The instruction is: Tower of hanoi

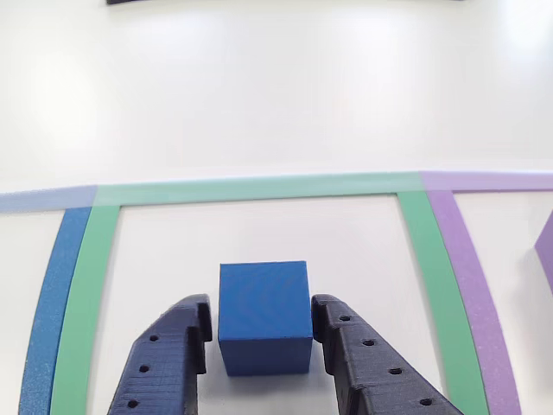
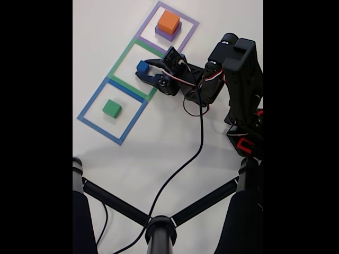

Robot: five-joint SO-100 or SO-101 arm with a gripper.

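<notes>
In the other view the small dark blue cube (image 1: 264, 316) rests on the white table inside the green square outline (image 1: 259, 188). My gripper (image 1: 262, 322) is open and brackets it; the right finger (image 1: 363, 354) is at its side, and a sliver of table shows by the left finger (image 1: 173, 354). The fixed view shows the gripper (image 2: 143, 69) around the blue cube (image 2: 142, 66). The green cube (image 2: 112, 108) sits in the blue outline (image 2: 87, 108). The orange cube (image 2: 168, 21) is stacked on the purple cube (image 2: 168, 33) in the purple outline (image 2: 180, 13).
The arm's black body (image 2: 238, 69) stands right of the squares, and a black cable (image 2: 196, 143) runs down from it. A black stand with spread legs (image 2: 159, 227) fills the lower part. A purple corner (image 1: 546, 249) shows at the other view's right edge.
</notes>
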